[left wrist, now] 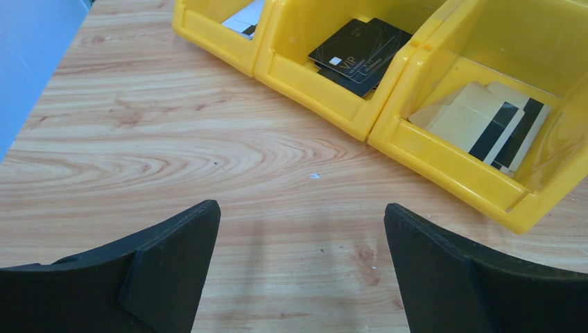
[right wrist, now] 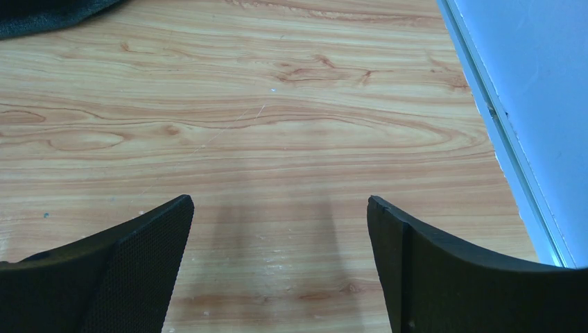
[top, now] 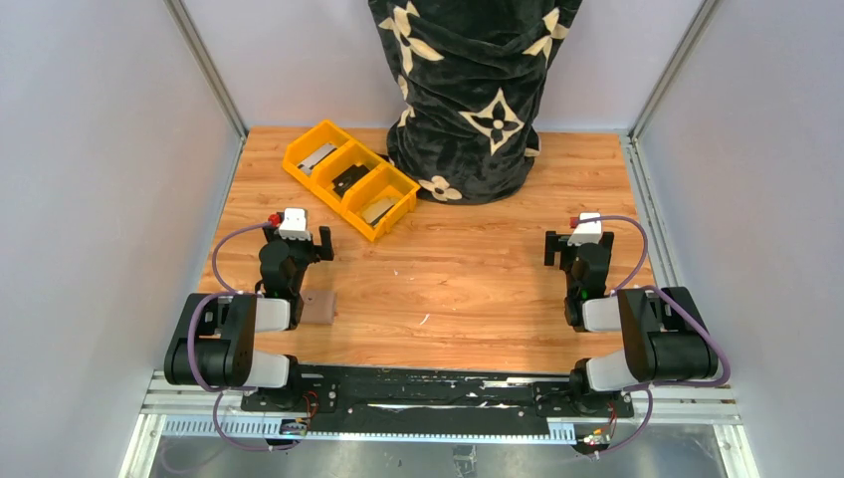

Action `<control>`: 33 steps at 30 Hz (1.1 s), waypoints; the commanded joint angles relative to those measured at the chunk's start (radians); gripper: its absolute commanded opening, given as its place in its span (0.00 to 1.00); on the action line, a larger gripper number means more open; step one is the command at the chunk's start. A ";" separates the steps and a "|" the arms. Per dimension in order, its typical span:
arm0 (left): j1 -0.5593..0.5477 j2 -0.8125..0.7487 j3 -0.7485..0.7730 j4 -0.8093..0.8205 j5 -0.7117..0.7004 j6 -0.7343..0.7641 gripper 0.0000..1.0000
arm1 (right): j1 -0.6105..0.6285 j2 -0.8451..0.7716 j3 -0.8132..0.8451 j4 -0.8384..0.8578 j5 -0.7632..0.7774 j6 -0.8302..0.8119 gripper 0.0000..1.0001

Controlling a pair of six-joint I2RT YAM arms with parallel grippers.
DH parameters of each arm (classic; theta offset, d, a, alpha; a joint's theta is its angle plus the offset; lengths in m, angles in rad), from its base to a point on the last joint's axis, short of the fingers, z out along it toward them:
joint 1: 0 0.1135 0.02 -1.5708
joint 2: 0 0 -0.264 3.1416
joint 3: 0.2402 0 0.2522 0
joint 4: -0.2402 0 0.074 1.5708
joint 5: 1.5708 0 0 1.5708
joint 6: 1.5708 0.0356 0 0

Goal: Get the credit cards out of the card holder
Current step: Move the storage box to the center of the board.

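8 o'clock: card holder (top: 320, 307) flat, just beside left arm (top: 234, 334) | 11 o'clock: yellow tray (top: 326, 199), flat items in all three compartments | 12 o'clock: black patterned cloth (top: 468, 100) | 9 and 3 o'clock: left gripper (top: 297, 244), right gripper (top: 579, 249), jaws apart

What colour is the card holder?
The card holder is taupe-brown, showing only in the top external view.

Top camera looks down from the near edge; wrist cameras, close to the table (right wrist: 277, 139), face far; left shares the tray (left wrist: 312, 97).
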 commanded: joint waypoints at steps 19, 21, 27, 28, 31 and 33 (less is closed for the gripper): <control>0.012 -0.195 0.144 -0.366 0.030 0.008 1.00 | 0.047 -0.175 0.083 -0.250 0.184 0.030 0.99; 0.043 -0.242 0.173 -0.443 0.050 0.026 1.00 | 0.059 -0.256 0.137 -0.443 0.200 0.067 0.99; 0.056 -0.265 0.501 -1.030 0.293 0.177 1.00 | 0.044 -0.494 0.208 -0.560 0.247 0.361 0.99; 0.057 -0.254 0.545 -1.098 0.306 0.182 1.00 | 0.013 -0.502 0.211 -0.571 0.213 0.498 0.99; 0.069 -0.227 0.653 -1.225 0.371 0.184 1.00 | -0.062 -0.505 0.249 -0.762 0.152 0.879 1.00; 0.076 -0.212 0.716 -1.312 0.414 0.190 1.00 | -0.111 -0.478 0.260 -0.754 -0.012 0.878 1.00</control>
